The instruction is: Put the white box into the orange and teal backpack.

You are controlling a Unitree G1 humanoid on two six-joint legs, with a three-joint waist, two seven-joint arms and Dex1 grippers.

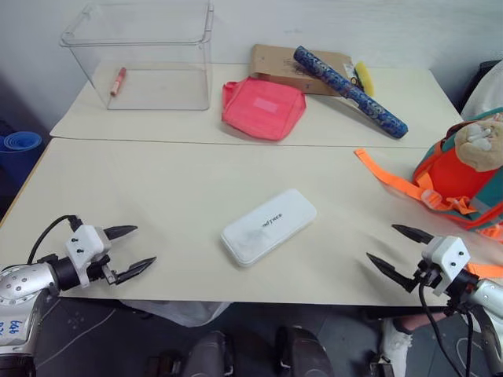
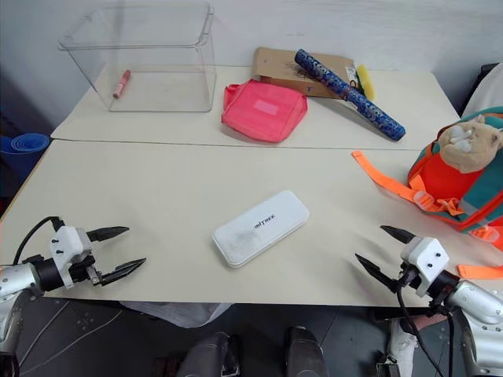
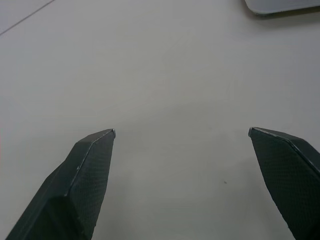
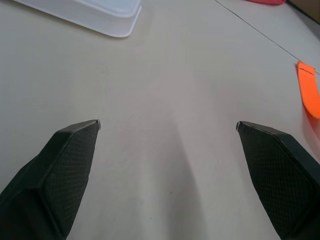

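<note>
The white box (image 1: 269, 226) lies flat on the cream table, near its front edge and about midway between my two arms; a corner of the white box (image 3: 280, 5) also edges into the left wrist view. The orange and teal backpack (image 1: 464, 174) sits at the table's right edge, a tan plush animal on its front and an orange strap (image 1: 389, 174) trailing toward the centre. My left gripper (image 1: 131, 250) hovers open over the front left of the table, empty. My right gripper (image 1: 391, 247) hovers open at the front right, just in front of the backpack, also empty.
A pink fabric pouch (image 1: 262, 107) lies at the back centre. A clear plastic bin (image 1: 145, 55) holding a small red item stands at the back left. A cardboard piece (image 1: 299, 67), a blue patterned roll (image 1: 350, 92) and a yellow object (image 1: 364, 77) lie at the back right.
</note>
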